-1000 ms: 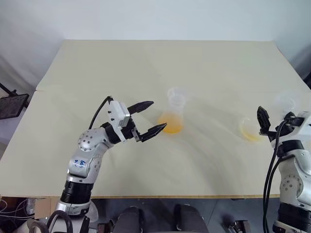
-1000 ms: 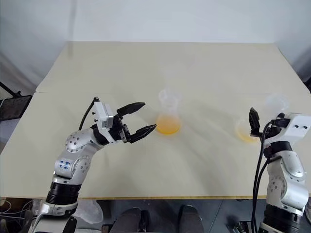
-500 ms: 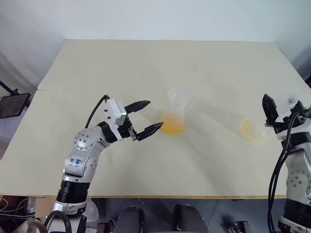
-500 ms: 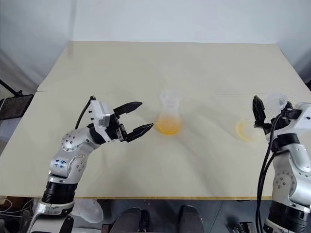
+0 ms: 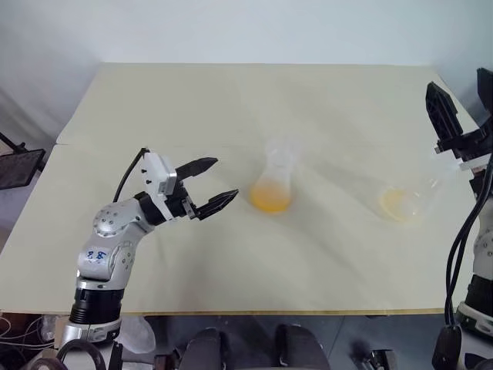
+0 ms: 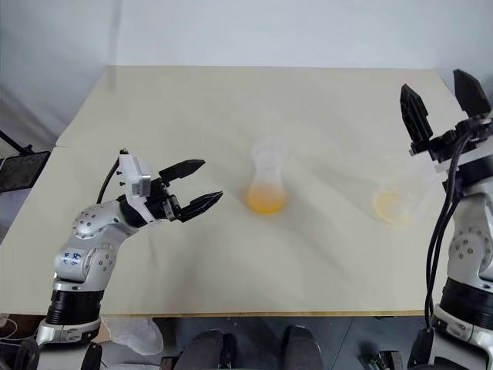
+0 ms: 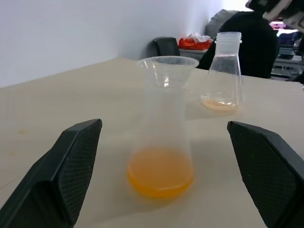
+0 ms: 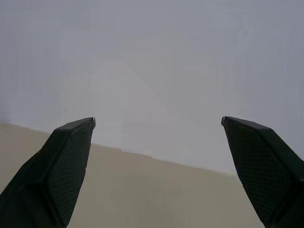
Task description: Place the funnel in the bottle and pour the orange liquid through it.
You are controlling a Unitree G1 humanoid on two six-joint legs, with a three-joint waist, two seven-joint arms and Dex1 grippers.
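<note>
Left claw (image 5: 213,184) wide, empty; bottle (image 7: 162,133) w/ funnel (image 7: 168,71) & orange liquid (image 7: 160,176) just ahead of it; right claw (image 6: 440,94) wide, empty, raised above 2nd flask (image 6: 394,202) on counter (image 5: 231,100)

Two obstacles stand on the table (image 5: 154,100), well apart. The bottle (image 5: 274,181), funnel (image 7: 168,71) seated in its neck and orange liquid (image 5: 270,200) at its base, stands near mid-table. A broader flask (image 5: 404,202) stands toward the right edge. Bare tabletop lies between them, behind them and along the near edge. The left gripper (image 5: 214,185), jaws wide, faces the bottle across a clear gap; the right gripper (image 6: 439,100), also spread, hangs above the flask.
</note>
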